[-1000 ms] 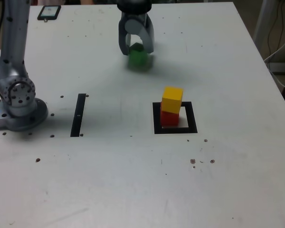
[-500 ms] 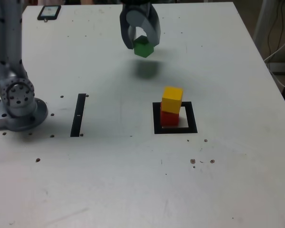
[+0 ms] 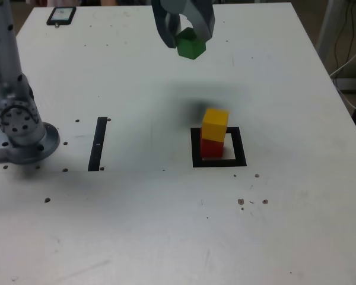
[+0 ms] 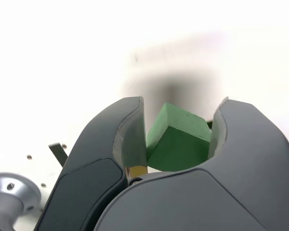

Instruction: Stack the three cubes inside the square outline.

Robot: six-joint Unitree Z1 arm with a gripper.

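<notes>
We count three cubes. One green cube (image 3: 190,44), top centre of exterior view, clamped in gripper (image 3: 184,37), lifted off table (image 3: 166,225). Yellow cube (image 3: 215,124) on red cube (image 3: 211,147), both inside one square outline (image 3: 219,162), centre-right. One black strip (image 3: 98,143) centre-left.

1. Exterior view: even, bright overhead light on the white table (image 3: 166,237); no hard glare.
2. Shadows, exterior view: a soft, diffuse dark patch on the table beneath the green cube (image 3: 190,44) held by the tool (image 3: 184,37); a faint shadow around the arm base (image 3: 24,133).
3. Sharpness, exterior view: slightly soft and grainy; small marks on the table remain legible.
4. Wrist view: table overexposed to near white, a blurred grey shadow behind the green cube (image 4: 179,139); background out of focus.
</notes>
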